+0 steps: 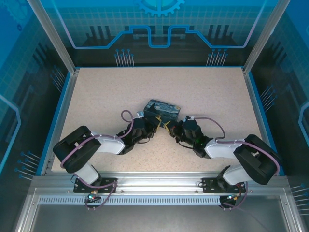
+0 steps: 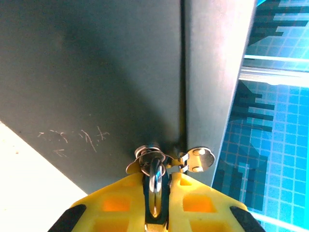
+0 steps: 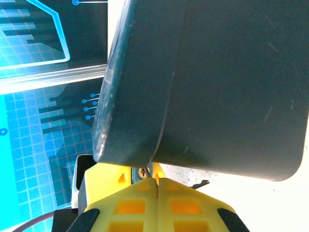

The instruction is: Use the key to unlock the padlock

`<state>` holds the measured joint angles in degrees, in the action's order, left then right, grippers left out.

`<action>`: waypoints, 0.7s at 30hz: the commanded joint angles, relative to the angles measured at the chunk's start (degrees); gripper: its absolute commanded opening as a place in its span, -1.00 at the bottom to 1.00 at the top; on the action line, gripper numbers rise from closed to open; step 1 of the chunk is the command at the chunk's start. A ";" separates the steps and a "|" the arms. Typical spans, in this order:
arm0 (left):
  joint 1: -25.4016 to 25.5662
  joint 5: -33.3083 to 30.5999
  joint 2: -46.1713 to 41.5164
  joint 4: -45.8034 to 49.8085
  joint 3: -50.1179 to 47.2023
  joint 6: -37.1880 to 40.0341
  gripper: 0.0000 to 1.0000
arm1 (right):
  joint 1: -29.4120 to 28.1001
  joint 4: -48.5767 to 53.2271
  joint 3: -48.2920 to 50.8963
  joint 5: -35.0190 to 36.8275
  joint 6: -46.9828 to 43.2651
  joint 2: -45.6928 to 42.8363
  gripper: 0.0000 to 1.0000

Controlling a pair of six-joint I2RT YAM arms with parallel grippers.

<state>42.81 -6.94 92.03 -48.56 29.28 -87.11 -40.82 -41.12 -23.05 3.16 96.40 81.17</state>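
Padlock (image 2: 147, 162), small and shiny, sits clamped between the 2 yellow fingers of the left pincer (image 2: 156, 179), its top touching the dark box (image 2: 96, 72) just ahead. The right pincer (image 3: 157, 181) has its tips pressed together under the box's edge. The key (image 3: 200, 183), a dark sliver, lies just beside them on the pale surface (image 3: 270, 208).

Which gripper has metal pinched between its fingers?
The left gripper: a shiny metal loop sits clamped between its yellow fingers, right by the box. The right gripper shows fingers pressed together, no gap.
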 commanded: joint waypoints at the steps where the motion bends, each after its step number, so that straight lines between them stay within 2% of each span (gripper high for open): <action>1: 0.64 4.01 -0.54 -5.92 -0.70 -0.12 -1.00 | 1.28 -1.87 -2.33 -0.65 -1.33 1.01 -1.00; 8: 0.67 4.57 -0.12 -7.01 -0.64 -0.20 -1.00 | 1.54 -2.10 -3.57 -3.13 -2.98 2.67 -1.00; 13: 0.63 4.48 0.36 -7.67 -0.45 -0.34 -1.00 | 1.04 -7.06 -3.80 -4.55 1.45 4.90 -1.00; 21: 0.62 3.78 1.09 -11.19 -1.01 -0.88 -1.00 | 0.93 -9.24 -2.50 -3.52 7.16 5.81 -1.00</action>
<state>41.93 -8.43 92.92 -51.18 28.56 -87.15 -39.70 -45.08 -24.75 0.60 100.55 85.82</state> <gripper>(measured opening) 0.125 0.043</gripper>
